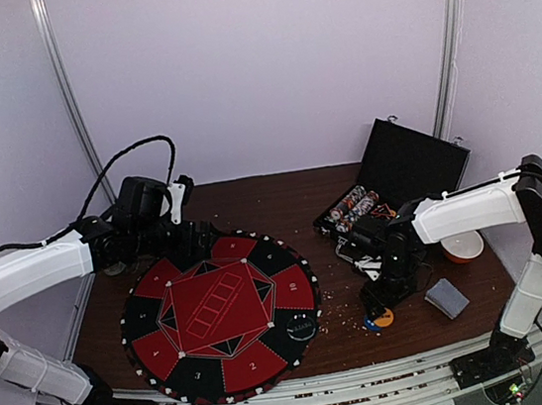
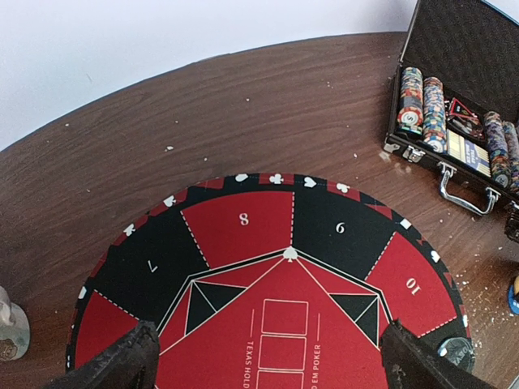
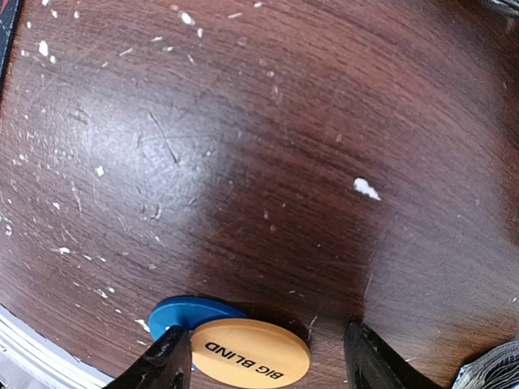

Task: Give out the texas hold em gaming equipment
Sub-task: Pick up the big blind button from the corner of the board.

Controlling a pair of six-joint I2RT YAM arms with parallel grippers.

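A yellow "BIG BLIND" disc [image 3: 251, 352] lies partly on a blue disc [image 3: 190, 312] on the brown table. My right gripper [image 3: 263, 369] is open and low over them, its fingers either side of the yellow disc [image 1: 383, 318]. A grey-blue card deck [image 1: 447, 297] lies to the right of it. A black disc [image 1: 301, 330] sits on the mat's right edge. Rows of striped chips [image 2: 422, 97] stand in the open black case [image 1: 397, 176]. My left gripper [image 2: 268, 369] is open and empty above the back of the round red-and-black mat [image 1: 221, 314].
An orange-and-white bowl [image 1: 463, 247] stands beneath the right arm's forearm. The case's handle [image 2: 466, 190] sticks out toward the mat. White crumbs are scattered on the table between mat and case. A small object [image 2: 12, 328] sits left of the mat.
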